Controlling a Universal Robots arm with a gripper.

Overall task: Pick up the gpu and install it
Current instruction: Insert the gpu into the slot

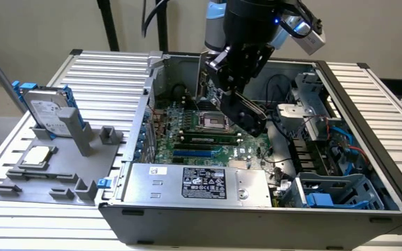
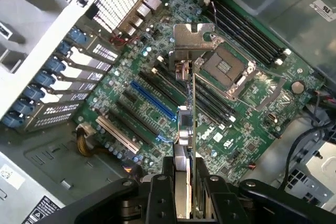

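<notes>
As the wrist view has it: the tool is clamped on the gpu, a finger on each face, the card seen edge-on.
bracket: silver plate at the gpu's far end, appearing over the near corner of the socket.
board: green, below the gpu; whether the card's edge touches it I cannot tell.
blue slot: bare, lying beside the gpu, not under it.
exterior view: the arm reaches down into the open case, tool low over the board near the socket.
table: slatted, carrying the case and, at the exterior view's left, a grey tray.
tray: a drive stands in it; a chip lies flat in front.
done: the pick-up, by my reading, since the gpu is gripped and inside the case.
left: the install; the bracket is not at the rear wall and the card seems to sit in no slot.
</notes>
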